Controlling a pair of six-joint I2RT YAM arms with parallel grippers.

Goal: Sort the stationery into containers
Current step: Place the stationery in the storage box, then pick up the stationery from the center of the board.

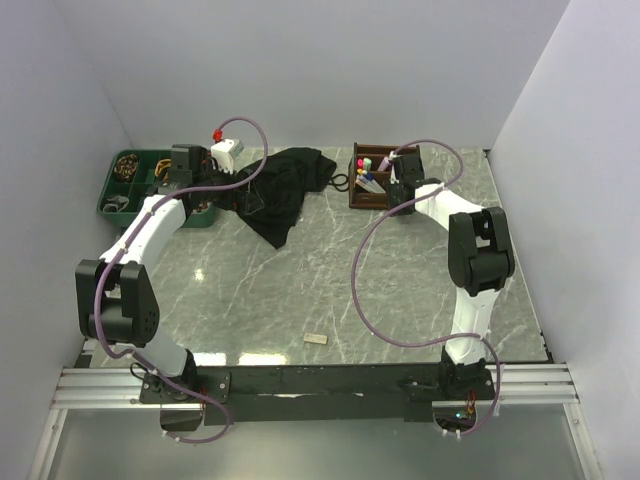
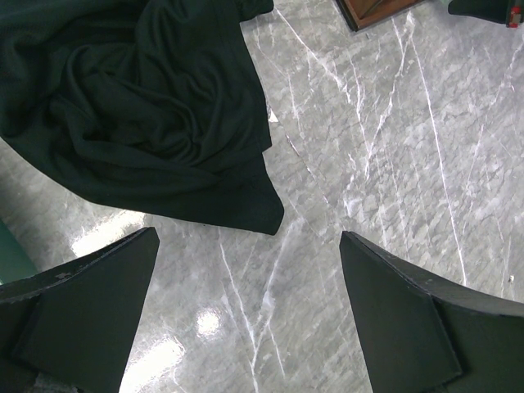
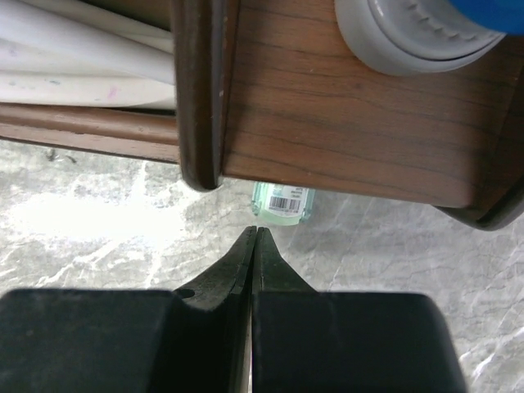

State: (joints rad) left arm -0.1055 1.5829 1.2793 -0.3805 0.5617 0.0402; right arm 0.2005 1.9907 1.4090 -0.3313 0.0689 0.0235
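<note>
The brown wooden organiser [image 1: 372,180] stands at the back right with several pens and highlighters upright in it. In the right wrist view its wooden wall [image 3: 327,106] fills the top, with white pens [image 3: 82,57] and a blue-capped piece [image 3: 483,12] inside. A pastel green highlighter [image 3: 282,203] lies on the table, partly hidden behind the organiser. My right gripper [image 3: 256,231] is shut and empty just short of it, and shows beside the organiser from above [image 1: 403,195]. My left gripper [image 2: 250,237] is open and empty over bare marble, between the green tray [image 1: 130,200] and the cloth [image 1: 228,185]. A small grey eraser [image 1: 316,339] lies near the front edge.
A large black cloth [image 1: 285,190] is heaped at the back centre between the two containers; it also fills the upper left of the left wrist view [image 2: 147,106]. The white box with a red tip [image 1: 226,150] is part of my left arm. White walls enclose the marble table.
</note>
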